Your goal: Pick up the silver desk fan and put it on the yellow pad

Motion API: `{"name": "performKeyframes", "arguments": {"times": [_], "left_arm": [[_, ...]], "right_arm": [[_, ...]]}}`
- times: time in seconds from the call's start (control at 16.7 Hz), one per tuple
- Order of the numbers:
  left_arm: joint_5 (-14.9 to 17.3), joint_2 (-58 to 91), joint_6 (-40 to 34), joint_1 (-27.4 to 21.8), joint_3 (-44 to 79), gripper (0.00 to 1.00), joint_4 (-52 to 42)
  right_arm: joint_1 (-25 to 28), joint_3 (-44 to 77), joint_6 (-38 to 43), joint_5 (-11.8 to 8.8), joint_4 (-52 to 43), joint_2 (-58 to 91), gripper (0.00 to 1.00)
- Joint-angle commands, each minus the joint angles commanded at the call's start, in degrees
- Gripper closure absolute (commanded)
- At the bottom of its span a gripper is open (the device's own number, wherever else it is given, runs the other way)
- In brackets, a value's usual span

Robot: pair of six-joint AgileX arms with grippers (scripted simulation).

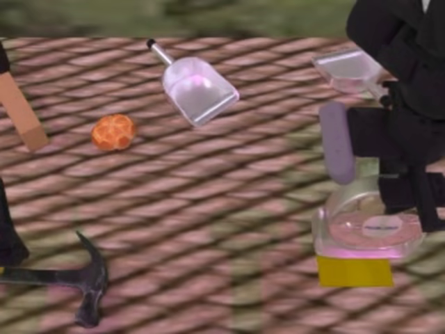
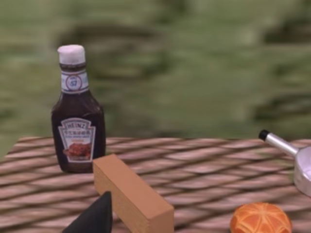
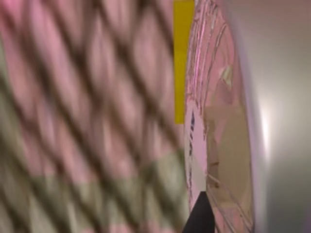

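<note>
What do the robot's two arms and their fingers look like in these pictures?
The right arm is glossy black, built of rounded, bulky segments, ending in a blocky black right gripper with straight dark bars. One black finger shows as a pointed wedge in the right wrist view. Of the left arm, only a black sliver shows at the top view's left edge; its finger is a similar black wedge. No cables or markings are visible.

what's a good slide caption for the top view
Right tool at the silver desk fan, over the yellow pad.
</note>
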Motion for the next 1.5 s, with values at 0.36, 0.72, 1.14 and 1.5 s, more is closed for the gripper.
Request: {"name": "performKeyframes", "arguments": {"times": [0.36, 0.72, 1.14, 1.5], "left_arm": [[0.0, 0.0, 0.0, 0.0, 0.0, 0.0, 0.0], [0.0, 0.0, 0.0, 0.0, 0.0, 0.0, 0.0], [0.0, 0.0, 0.0, 0.0, 0.0, 0.0, 0.0], [0.0, 0.0, 0.0, 0.0, 0.0, 0.0, 0.0]], "right_arm": [[-0.2, -1.1, -1.6, 0.0, 0.2, -0.8, 1.0], [-0.7, -7.6, -1.9, 0.0, 7.5, -0.3, 1.0], [-0.7, -8.2, -1.9, 0.0, 8.1, -0.1, 0.77], [-0.7, -8.2, -1.9, 0.0, 8.1, -0.1, 0.32]]}}
